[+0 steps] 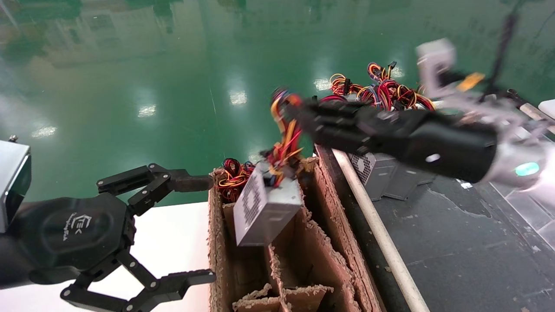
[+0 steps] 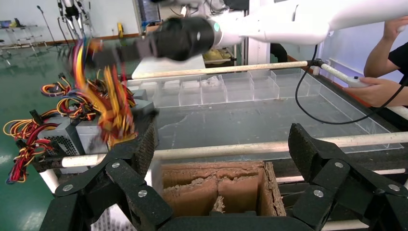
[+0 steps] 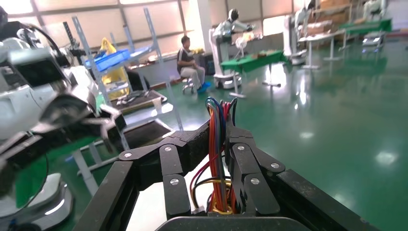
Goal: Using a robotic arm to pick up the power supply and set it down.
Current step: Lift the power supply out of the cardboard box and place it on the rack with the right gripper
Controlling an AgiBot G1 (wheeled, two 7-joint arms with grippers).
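Your right gripper (image 1: 299,113) is pinching the wires (image 3: 219,159) of the power supply (image 1: 264,208), which is hanging tilted over the cardboard box (image 1: 329,242). Your left gripper (image 1: 204,229) is idling spread beside it.

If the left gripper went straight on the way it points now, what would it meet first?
Most likely the cardboard box: the open left gripper points straight at its near wall. The power supply, hanging by its wires from the right gripper, lies beyond, though depth is unclear.

You have one power supply (image 1: 265,208) hanging over one cardboard box (image 1: 338,242), at least three more units (image 1: 381,173) on the bench (image 1: 455,242), and two grippers.
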